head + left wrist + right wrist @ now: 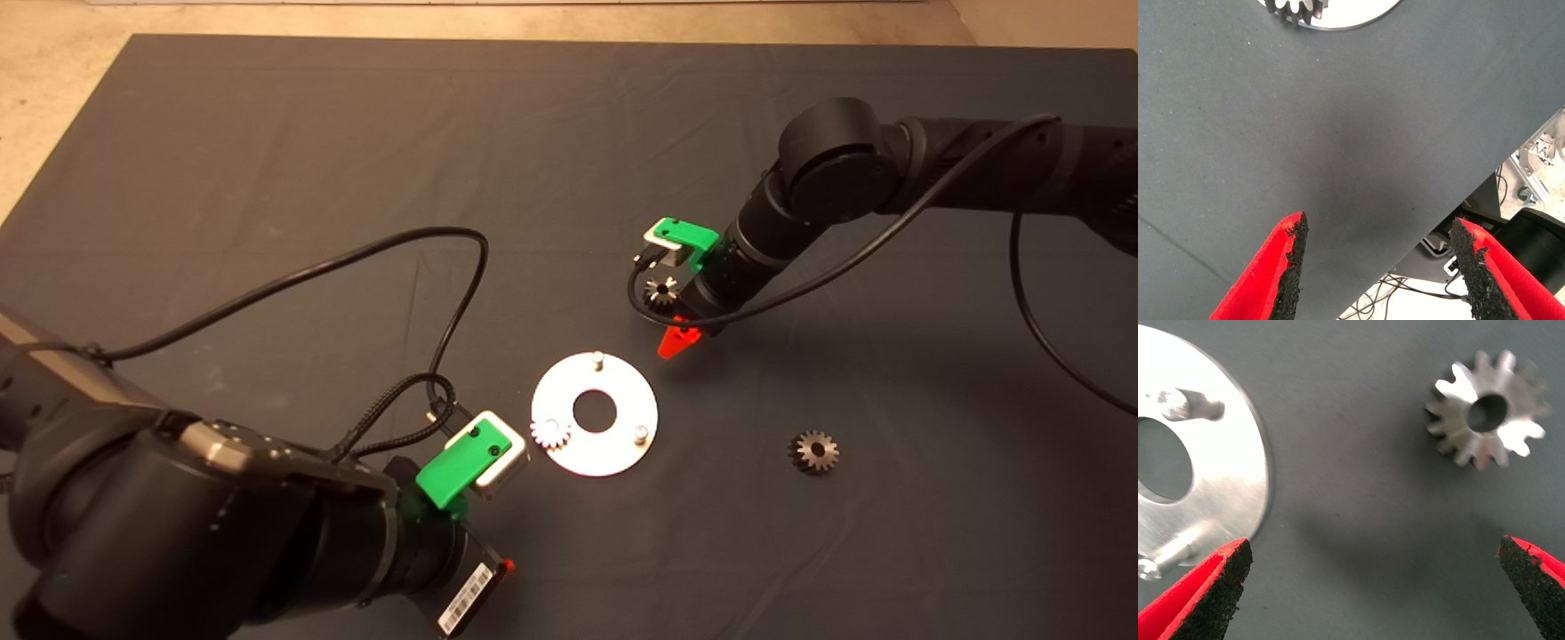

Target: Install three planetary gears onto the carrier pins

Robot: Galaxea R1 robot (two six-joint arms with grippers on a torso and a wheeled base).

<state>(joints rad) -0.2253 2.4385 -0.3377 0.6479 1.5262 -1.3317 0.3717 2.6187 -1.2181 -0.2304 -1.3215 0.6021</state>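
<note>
The silver carrier plate (613,453) lies mid-mat with two bare pins, one on its far side (597,359) and one on its near right (639,434). One planetary gear (550,433) sits on the plate's left pin. A second gear (661,292) lies on the mat beside my right gripper (683,331), which hovers open just beyond the plate. The right wrist view shows this gear (1488,410) ahead of the open gripper (1371,587), with the plate (1231,473) to one side. A third gear (813,451) lies on the mat right of the plate. My left gripper (1375,267) is open and empty, near the plate's left side.
The left arm's cable (382,258) loops over the mat left of the plate. The mat's near edge and metal framing (1538,167) show in the left wrist view. Bare floor (53,71) lies beyond the mat's far-left corner.
</note>
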